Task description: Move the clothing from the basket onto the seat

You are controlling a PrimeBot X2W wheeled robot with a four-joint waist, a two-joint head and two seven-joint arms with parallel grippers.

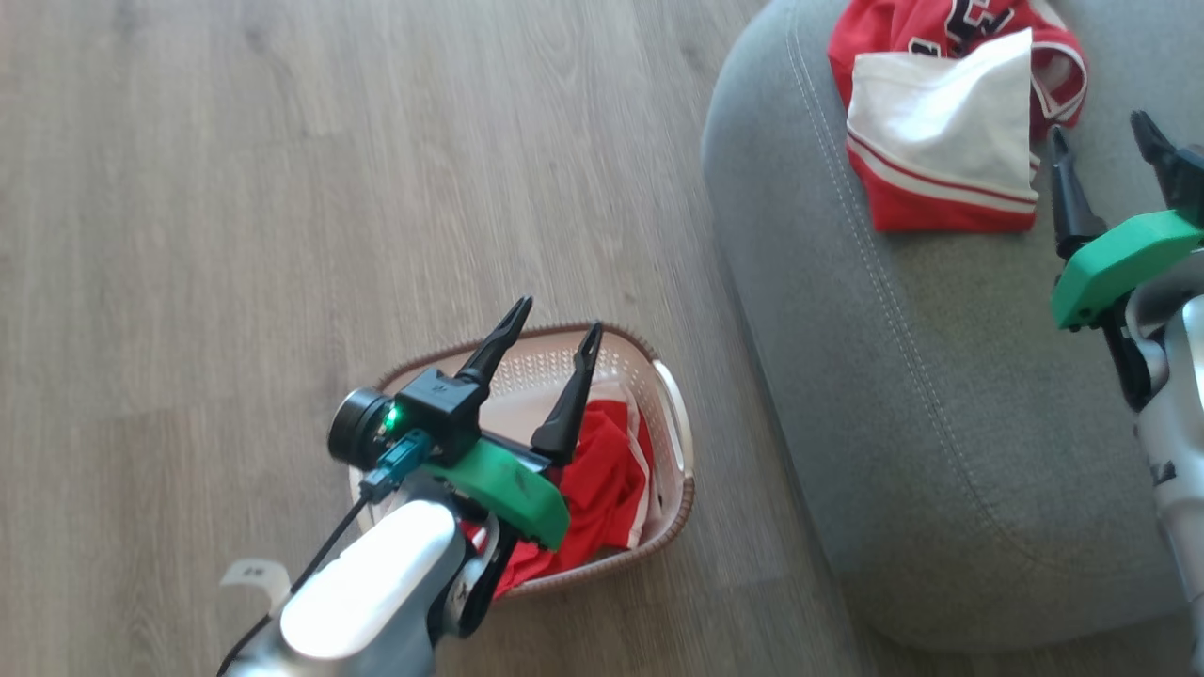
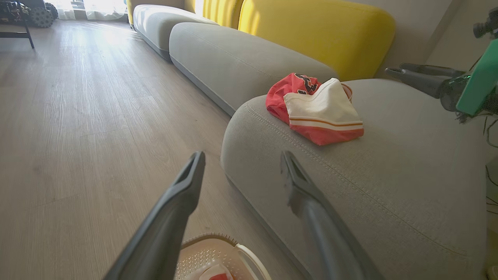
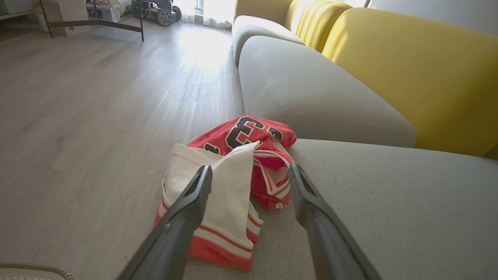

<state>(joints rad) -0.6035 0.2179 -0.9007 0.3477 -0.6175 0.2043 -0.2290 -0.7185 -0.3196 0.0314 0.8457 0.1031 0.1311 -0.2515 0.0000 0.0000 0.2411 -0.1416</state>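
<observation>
The white perforated basket [image 1: 673,414] with a brown rim stands on the wood floor left of the seat. Red clothing [image 1: 607,480] with white stripes lies bunched inside it. My left gripper [image 1: 559,318] hovers over the basket, open, with nothing between its fingers [image 2: 186,186]. On the grey seat [image 1: 894,376] lies another red and white garment [image 1: 941,141], crumpled near the rounded edge. My right gripper [image 1: 1101,127] hangs just beside that garment, open and empty; in the right wrist view its fingers [image 3: 190,202] frame the garment [image 3: 241,136] without touching it.
More grey cushions [image 3: 311,85] and yellow backrests [image 3: 408,62] continue along the sofa beyond the seat. Wood floor [image 1: 282,188] spreads to the left of the basket. Far off stand dark table legs [image 3: 93,23] and a wheeled machine [image 3: 155,9].
</observation>
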